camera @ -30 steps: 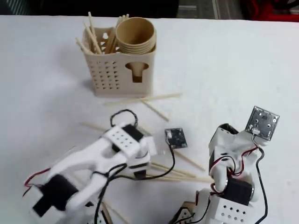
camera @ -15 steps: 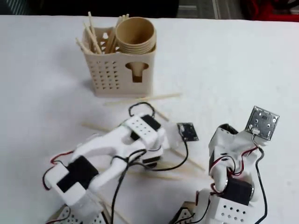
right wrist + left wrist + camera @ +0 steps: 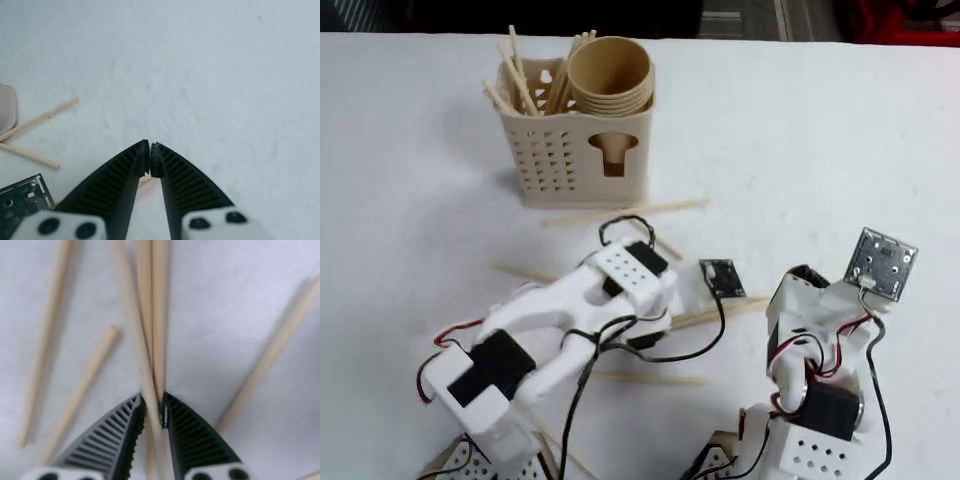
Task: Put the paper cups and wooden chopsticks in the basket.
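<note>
The pale perforated basket (image 3: 575,150) stands at the far left and holds stacked paper cups (image 3: 610,75) and several wooden chopsticks (image 3: 525,80). My left gripper (image 3: 152,402) is shut on a bundle of three chopsticks (image 3: 150,315), whose ends stick out from under the left arm toward the right (image 3: 725,311). Other chopsticks lie loose on the table: one in front of the basket (image 3: 625,211), one near the front (image 3: 650,378). At the table's front right, my right gripper (image 3: 150,147) is shut with nothing in it.
White table (image 3: 800,150) with open room on the right and far side. The left arm's camera board (image 3: 720,277) hangs on its cable beside the held bundle. A basket corner (image 3: 6,105) and two loose chopsticks (image 3: 40,117) show in the right wrist view.
The left arm swung right and toward the basket. The chopstick bundle that lay near the front now sits farther from the front edge in its gripper. The right arm stayed still.
</note>
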`<control>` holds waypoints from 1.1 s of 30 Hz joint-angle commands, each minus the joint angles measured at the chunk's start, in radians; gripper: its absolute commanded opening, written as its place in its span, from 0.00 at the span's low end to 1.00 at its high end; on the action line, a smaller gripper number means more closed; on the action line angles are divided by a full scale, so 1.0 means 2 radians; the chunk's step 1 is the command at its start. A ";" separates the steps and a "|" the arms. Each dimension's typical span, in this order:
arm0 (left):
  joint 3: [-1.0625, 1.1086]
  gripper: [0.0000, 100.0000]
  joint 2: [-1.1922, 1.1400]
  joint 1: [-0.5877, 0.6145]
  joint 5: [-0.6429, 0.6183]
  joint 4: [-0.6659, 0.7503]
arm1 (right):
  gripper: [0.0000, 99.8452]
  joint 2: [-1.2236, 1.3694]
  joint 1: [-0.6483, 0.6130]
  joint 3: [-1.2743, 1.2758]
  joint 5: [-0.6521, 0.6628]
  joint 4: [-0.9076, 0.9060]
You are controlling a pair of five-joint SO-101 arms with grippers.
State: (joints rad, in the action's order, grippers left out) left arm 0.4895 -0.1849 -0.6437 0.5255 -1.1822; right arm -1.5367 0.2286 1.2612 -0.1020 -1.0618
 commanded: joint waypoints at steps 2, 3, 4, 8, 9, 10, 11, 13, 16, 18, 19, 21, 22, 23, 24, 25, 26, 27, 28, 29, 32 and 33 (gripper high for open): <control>-0.013 0.02 0.052 0.004 -0.009 -0.029 | 0.02 -0.014 0.004 -0.003 -0.001 -0.001; -0.013 0.02 0.070 0.004 -0.010 -0.036 | 0.02 -0.016 0.004 -0.003 -0.001 -0.001; -0.013 0.02 0.089 0.004 -0.010 -0.044 | 0.02 -0.020 0.005 -0.003 -0.002 -0.002; -0.014 0.02 0.162 0.007 -0.011 -0.076 | 0.02 -0.028 0.005 -0.003 -0.002 -0.008; -0.014 0.02 0.177 0.007 -0.011 -0.083 | 0.02 -0.030 0.005 -0.003 -0.002 -0.008; -0.014 0.02 0.189 0.007 -0.011 -0.088 | 0.02 -0.032 0.005 -0.003 -0.002 -0.008; -0.014 0.02 0.200 0.007 -0.011 -0.091 | 0.02 -0.033 0.005 -0.003 -0.002 -0.009; -0.014 0.02 0.211 0.007 -0.011 -0.093 | 0.02 -0.033 0.005 -0.003 -0.002 -0.009; -0.013 0.02 0.211 0.005 -0.011 -0.083 | 0.02 -0.033 0.005 -0.003 -0.002 -0.009; -0.002 0.02 0.211 0.002 -0.011 -0.061 | 0.02 -0.033 0.005 -0.003 -0.002 -0.009; 0.008 0.02 0.211 0.000 -0.012 -0.046 | 0.02 -0.033 0.005 -0.003 -0.002 -0.009; 0.031 0.02 0.209 0.000 -0.011 -0.015 | 0.02 -0.033 0.005 -0.003 -0.002 -0.009; 0.038 0.02 0.203 0.000 -0.010 -0.002 | 0.02 -0.033 0.005 -0.003 -0.002 -0.009; 0.044 0.02 0.193 0.000 -0.009 0.008 | 0.02 -0.033 0.005 -0.003 -0.002 -0.009; 0.044 0.02 0.178 0.000 -0.009 0.016 | 0.02 -0.033 0.005 -0.003 -0.002 -0.009; 0.044 0.02 0.161 0.000 -0.009 0.023 | 0.02 -0.033 0.005 -0.003 -0.002 -0.009; 0.042 0.02 0.143 0.000 -0.008 0.031 | 0.02 -0.033 0.005 -0.003 -0.002 -0.009; 0.036 0.02 0.122 0.000 -0.009 0.036 | 0.02 -0.033 0.005 -0.003 -0.002 -0.009; 0.028 0.02 0.101 0.000 -0.010 0.038 | 0.02 -0.033 0.005 -0.003 -0.002 -0.009; 0.015 0.03 0.080 0.000 -0.011 0.038 | 0.02 -0.033 0.005 -0.003 -0.002 -0.009; -0.024 0.10 0.028 0.000 -0.014 0.021 | 0.02 -0.033 0.005 0.001 -0.002 -0.009; -0.035 0.13 0.016 0.000 -0.025 0.015 | 0.02 -0.033 0.005 0.002 -0.001 -0.008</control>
State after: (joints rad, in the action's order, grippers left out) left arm 0.5094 -0.1051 -0.6360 0.5117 -1.1285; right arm -1.5996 0.2286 1.2643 -0.1020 -1.0618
